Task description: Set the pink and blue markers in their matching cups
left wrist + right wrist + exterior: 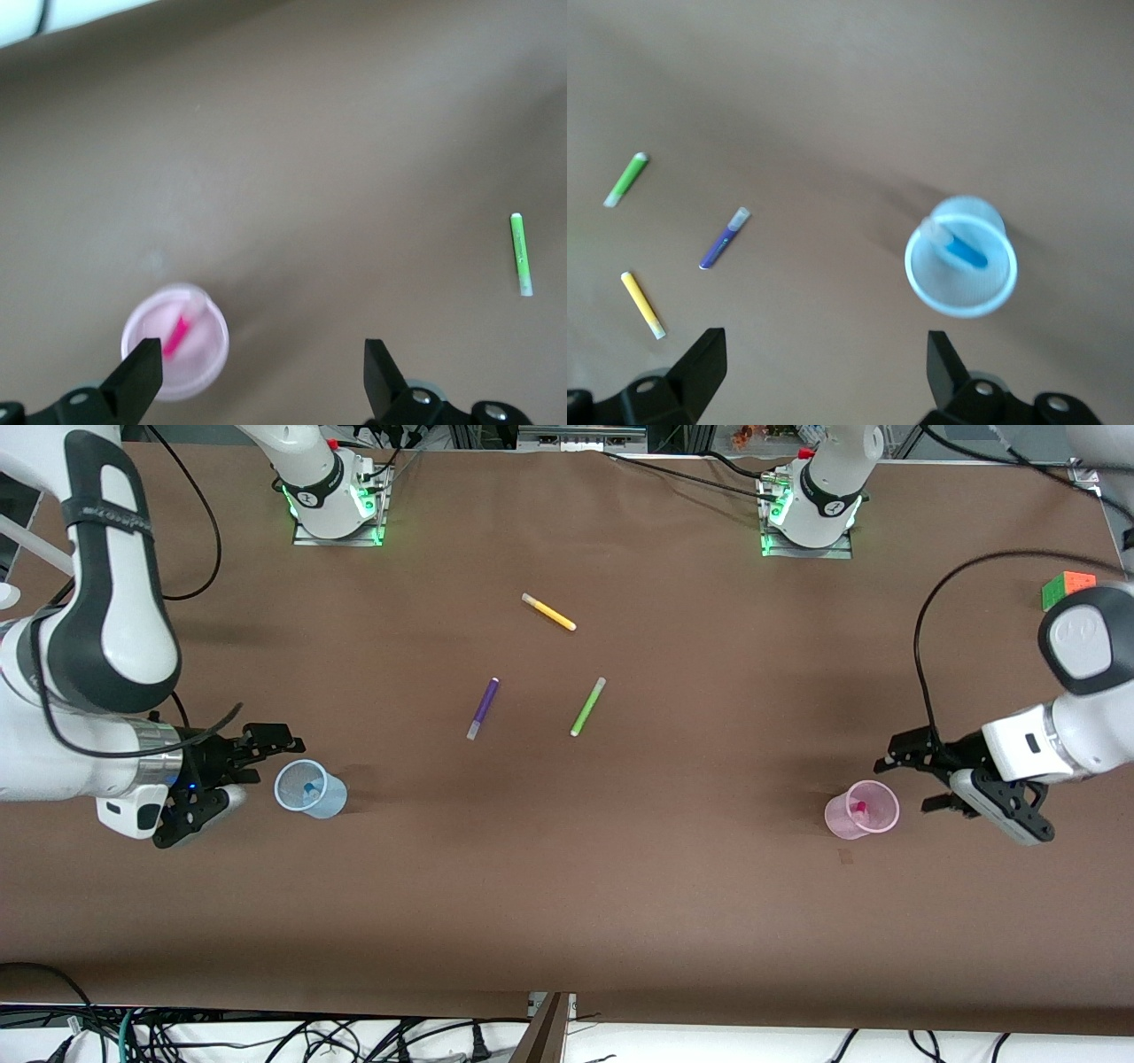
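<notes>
Wrist views show inside each cup – blue marker point(963, 254) in blue cup point(960, 270), pink marker point(178, 334) in pink cup point(175, 340) – both hands, left hand point(264, 379) and right hand point(826, 370), spread, empty.

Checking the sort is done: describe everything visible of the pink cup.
The pink cup is small, pale pink, translucent plastic with a round rim, standing upright on the brown table toward the left arm's end. The pink marker leans inside it, touching the wall. The left gripper, open, is beside the cup and not touching it. Nothing else touches the cup.
</notes>
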### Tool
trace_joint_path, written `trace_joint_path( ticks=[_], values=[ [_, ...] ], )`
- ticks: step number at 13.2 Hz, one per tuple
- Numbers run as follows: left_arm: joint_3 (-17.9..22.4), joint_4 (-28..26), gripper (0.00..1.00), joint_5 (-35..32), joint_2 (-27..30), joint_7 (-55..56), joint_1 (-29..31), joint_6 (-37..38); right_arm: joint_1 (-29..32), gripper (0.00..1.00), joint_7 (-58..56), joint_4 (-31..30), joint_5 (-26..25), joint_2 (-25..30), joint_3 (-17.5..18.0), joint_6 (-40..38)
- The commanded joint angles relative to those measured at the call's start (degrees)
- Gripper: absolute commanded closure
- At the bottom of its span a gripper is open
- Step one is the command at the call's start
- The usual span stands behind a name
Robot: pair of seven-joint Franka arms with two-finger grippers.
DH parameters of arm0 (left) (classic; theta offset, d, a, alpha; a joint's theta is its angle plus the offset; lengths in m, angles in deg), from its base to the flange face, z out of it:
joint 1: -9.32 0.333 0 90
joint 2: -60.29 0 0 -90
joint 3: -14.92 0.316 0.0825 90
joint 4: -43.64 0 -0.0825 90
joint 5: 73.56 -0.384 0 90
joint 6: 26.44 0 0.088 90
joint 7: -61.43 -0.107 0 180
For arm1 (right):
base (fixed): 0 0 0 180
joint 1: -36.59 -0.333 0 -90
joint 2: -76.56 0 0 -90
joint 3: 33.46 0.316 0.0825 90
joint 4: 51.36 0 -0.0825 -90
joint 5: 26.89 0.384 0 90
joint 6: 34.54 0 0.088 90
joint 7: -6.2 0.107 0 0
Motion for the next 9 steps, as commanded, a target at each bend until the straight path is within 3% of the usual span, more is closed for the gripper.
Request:
trace_joint_path(
  ticks=[1,3,5,9],
  values=[
    [0.7,8.7,0.00,-10.8,1.8,18.4,-5.7,13.2,-1.5,0.00,17.0,3.5,-3.5,1.3,-0.2,-5.6],
    [0.7,14.6,0.00,-18.4,1.7,28.1,-11.1,22.2,-2.2,0.00,23.2,4.6,-3.8,2.7,-0.2,-7.8],
    [0.7,16.5,0.00,-18.2,1.7,36.8,-13.0,27.7,-2.3,0.00,23.2,4.6,-6.2,3.5,-0.2,-9.4],
    [-1.1,15.8,0.00,-18.3,2.7,40.0,-13.1,29.5,-0.8,0.00,22.7,5.5,-8.1,8.6,-0.5,-12.0]
  ],
)
